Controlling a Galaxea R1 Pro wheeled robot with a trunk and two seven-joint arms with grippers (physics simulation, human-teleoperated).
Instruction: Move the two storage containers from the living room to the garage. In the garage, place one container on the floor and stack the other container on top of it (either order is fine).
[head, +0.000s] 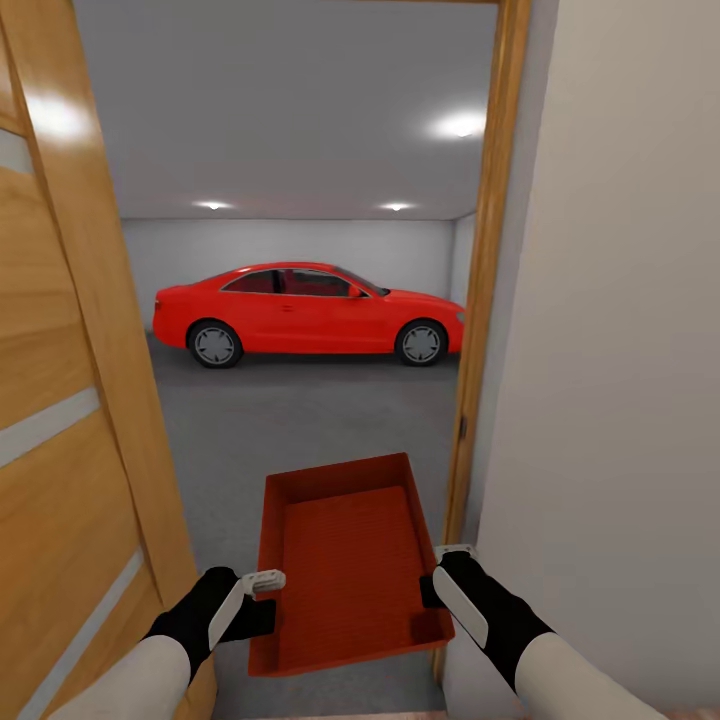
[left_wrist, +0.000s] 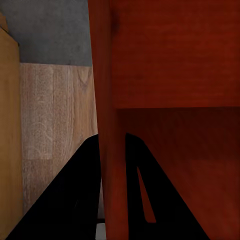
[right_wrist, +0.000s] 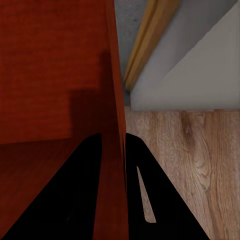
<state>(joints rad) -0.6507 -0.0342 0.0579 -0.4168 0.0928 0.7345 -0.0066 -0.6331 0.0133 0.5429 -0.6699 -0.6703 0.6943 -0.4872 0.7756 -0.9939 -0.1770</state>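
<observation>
Head view: container (head: 345, 560) far wall hiding floor (head: 300, 430).

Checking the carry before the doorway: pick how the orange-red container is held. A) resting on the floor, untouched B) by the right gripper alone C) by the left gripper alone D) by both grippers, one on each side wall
D: the left gripper and the right gripper each clamp a side wall of the container.
</observation>
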